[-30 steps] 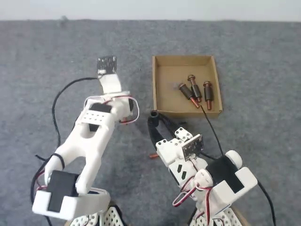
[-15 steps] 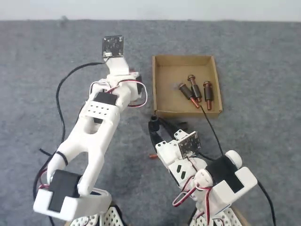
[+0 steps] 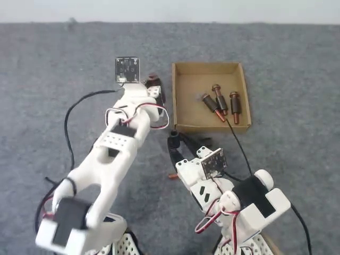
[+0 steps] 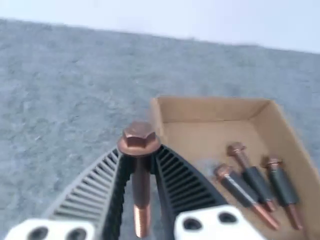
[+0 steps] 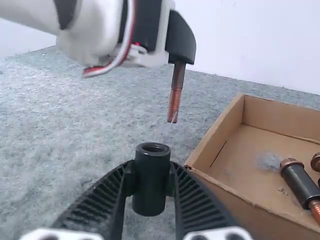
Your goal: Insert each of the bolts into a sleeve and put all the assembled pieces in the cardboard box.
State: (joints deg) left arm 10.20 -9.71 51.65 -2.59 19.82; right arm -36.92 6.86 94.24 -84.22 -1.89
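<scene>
Cardboard box [image 3: 207,68] sitting open, three sleeved bolts [image 3: 219,101] lying inside. One copper bolt [image 4: 140,190] hanging head-up just outside it; black sleeve [image 5: 150,177] standing upright beside its wall, bore up.

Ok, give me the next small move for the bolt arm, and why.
Probably carry the bolt over the open top of the sleeve. The left gripper is shut on the bolt, thread pointing down; the right gripper holds the sleeve upright, bore up. In the high view, the bolt is not yet over the sleeve.
</scene>
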